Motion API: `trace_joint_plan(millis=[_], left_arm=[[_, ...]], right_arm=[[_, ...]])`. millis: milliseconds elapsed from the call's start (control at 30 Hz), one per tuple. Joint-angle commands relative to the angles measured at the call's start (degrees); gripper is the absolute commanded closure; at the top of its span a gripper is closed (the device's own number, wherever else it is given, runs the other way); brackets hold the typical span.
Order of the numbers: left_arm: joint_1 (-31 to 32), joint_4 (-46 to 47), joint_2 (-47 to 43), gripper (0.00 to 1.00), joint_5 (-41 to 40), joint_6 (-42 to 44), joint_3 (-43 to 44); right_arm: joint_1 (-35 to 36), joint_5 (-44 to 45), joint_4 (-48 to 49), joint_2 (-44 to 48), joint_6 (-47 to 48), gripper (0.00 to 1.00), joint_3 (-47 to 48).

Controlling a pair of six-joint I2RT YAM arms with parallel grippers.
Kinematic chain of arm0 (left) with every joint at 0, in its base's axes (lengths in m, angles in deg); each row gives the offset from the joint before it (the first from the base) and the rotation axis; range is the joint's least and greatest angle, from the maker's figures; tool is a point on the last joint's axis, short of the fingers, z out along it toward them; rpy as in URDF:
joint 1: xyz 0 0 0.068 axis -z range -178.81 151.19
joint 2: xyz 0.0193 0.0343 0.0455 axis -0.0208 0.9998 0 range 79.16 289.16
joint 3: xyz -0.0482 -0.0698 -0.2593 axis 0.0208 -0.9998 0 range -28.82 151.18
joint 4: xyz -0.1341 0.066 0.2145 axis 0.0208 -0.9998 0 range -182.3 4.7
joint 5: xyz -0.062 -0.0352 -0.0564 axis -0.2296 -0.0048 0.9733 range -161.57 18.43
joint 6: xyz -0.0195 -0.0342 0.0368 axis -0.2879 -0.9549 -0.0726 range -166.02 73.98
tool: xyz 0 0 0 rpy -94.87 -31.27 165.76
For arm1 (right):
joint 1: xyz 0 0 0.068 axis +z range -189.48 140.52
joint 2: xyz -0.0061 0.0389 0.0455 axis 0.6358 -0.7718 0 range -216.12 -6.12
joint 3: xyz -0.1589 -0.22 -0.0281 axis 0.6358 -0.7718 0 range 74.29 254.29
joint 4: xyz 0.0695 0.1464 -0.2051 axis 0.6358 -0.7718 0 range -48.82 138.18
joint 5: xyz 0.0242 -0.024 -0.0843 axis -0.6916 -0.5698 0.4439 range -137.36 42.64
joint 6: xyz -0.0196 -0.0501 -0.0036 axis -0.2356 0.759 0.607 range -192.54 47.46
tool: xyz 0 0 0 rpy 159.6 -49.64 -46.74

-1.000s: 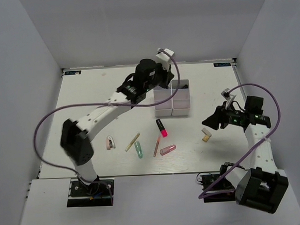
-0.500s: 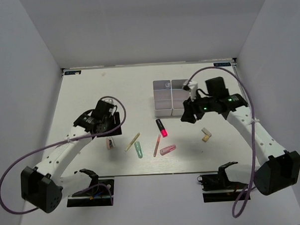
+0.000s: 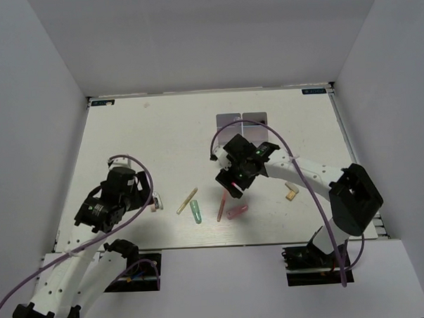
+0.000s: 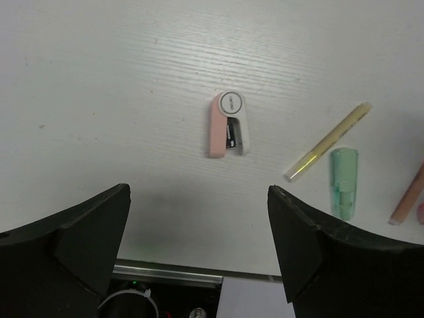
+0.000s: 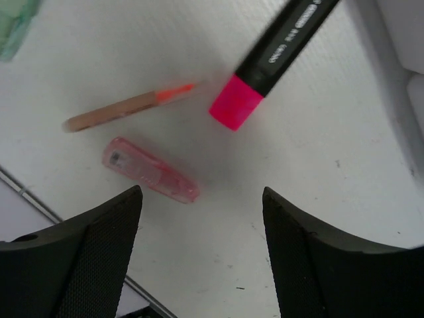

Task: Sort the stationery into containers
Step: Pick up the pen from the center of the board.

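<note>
My right gripper point(image 3: 231, 183) hangs open over the table's middle, nothing between its fingers. Just ahead of its open jaws point(image 5: 201, 199) lie a black marker with a pink cap point(image 5: 278, 59), an orange stick point(image 5: 126, 109) and a translucent pink tube point(image 5: 149, 179). My left gripper point(image 3: 138, 197) is open at the near left, above bare table point(image 4: 199, 199). Ahead of it lie a pink and white stapler point(image 4: 228, 124), a yellow stick point(image 4: 328, 141) and a green tube point(image 4: 344, 182). The white containers point(image 3: 242, 120) stand at mid-table, partly behind the right arm.
A beige block point(image 3: 291, 191) lies to the right of the right gripper. The table's near edge with its metal rail point(image 4: 165, 273) runs just under the left gripper. White walls close in the table on three sides.
The left arm pulled back from the containers to the near left and its gripper opened. The right arm swung in from the right side to above the marker, jaws wider.
</note>
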Motion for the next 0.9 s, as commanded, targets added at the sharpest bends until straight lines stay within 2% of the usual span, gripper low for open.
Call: trace_joint_plan(millis=[0, 200, 300, 467, 867], left_arm=[[-0.40, -1.04, -1.60, 0.05, -3.26, 0.39, -1.40], [-0.40, 0.63, -4.24, 0.04, -3.62, 0.57, -4.39], [-0.40, 1.42, -4.77, 0.04, -3.35, 0.74, -5.36], [-0.40, 2.48, -6.34, 0.04, -3.44, 1.18, -7.20], [-0.40, 3.10, -7.23, 0.04, -2.74, 1.62, -7.38]], right_arm=[[0.48, 8.97, 5.55, -1.64, -5.73, 0.23, 3.80], [0.66, 8.01, 8.45, -6.13, -9.17, 0.23, 4.95], [0.83, 7.31, 12.41, -6.92, -11.80, 0.26, 3.89], [1.10, 11.25, 13.65, -10.00, -15.58, 0.34, 5.03], [1.27, 14.25, 18.39, -13.77, -18.13, 0.38, 3.28]])
